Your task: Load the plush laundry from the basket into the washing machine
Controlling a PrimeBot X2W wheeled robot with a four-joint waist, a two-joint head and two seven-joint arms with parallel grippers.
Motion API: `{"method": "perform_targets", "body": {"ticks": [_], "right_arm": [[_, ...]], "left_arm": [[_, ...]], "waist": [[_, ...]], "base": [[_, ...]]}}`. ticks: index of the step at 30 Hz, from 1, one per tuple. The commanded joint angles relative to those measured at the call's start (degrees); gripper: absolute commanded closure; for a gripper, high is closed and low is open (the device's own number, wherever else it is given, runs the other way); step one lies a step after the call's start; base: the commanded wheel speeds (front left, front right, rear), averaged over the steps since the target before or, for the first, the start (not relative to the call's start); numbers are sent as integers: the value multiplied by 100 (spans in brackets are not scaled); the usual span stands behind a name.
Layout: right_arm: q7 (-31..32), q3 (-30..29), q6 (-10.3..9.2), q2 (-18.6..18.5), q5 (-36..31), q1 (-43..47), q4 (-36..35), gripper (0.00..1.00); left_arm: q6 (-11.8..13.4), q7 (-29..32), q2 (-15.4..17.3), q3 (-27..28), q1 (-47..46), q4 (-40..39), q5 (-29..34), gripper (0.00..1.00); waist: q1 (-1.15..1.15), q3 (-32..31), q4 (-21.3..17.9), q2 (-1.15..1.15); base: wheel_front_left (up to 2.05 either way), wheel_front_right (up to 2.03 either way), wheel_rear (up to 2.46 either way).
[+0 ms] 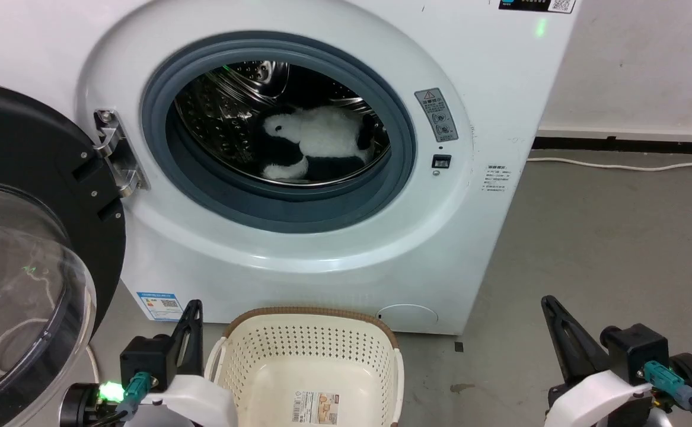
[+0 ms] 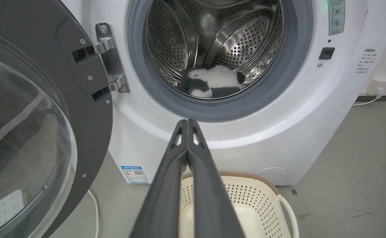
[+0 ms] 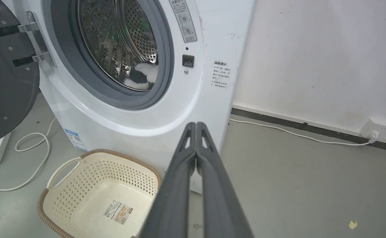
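The plush laundry lies, apparently on its side, low in the drum of the washing machine, the basket standing on the floor just before it, while the left end effector and right end effector are pinched closed, holding nothing.

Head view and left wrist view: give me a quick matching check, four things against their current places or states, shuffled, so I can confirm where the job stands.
Things:
1. plush
2. basket
3. door
4. left gripper

States:
A. shut, holding nothing
B. swung open
C. lying in the drum
D. on the floor, no laundry in it

Pairs: 1-C, 2-D, 3-B, 4-A
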Motion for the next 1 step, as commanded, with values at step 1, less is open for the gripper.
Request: {"method": "perform_targets", "body": {"ticks": [1], "right_arm": [[35,-12,-5,25,-41,-67,-33,100]], "left_arm": [[32,35,-11,40,-102,-51,49,100]], "waist": [[0,2,0,0]], "base": [[0,0,0]]}}
